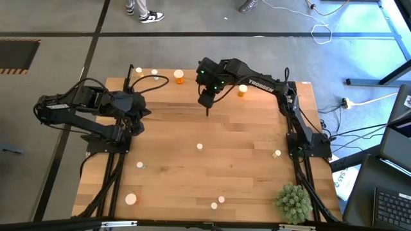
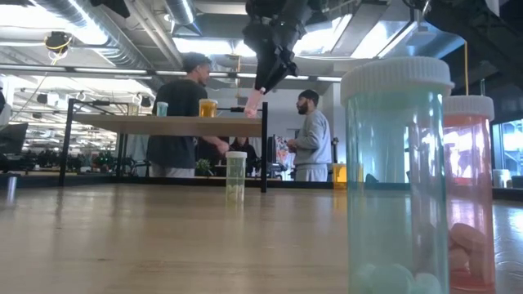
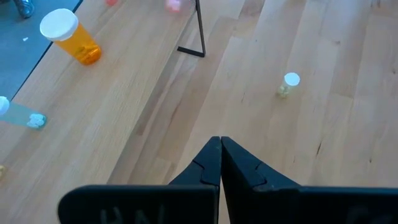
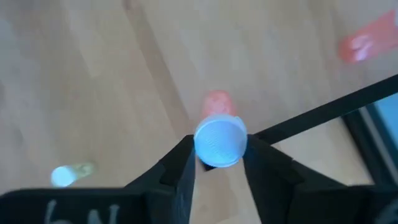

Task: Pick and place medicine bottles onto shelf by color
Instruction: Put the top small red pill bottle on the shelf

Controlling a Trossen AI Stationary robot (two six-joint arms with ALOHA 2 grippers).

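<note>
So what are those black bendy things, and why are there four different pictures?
They are two robot arms at a wooden table. Each ends in a gripper, a two-finger pincer. One picture looks straight down from above, one looks level across the tabletop, and two come from small cameras on the arms' wrists. Little medicine bottles are scattered over the table, like the pale green bottle standing in the middle, and a spiky green plant ball sits in a corner. The right gripper is pinching a reddish bottle by its white cap, up in the air by the raised shelf. The left gripper is shut and empty, waiting at its side. The people behind are just standing in the room.
</note>
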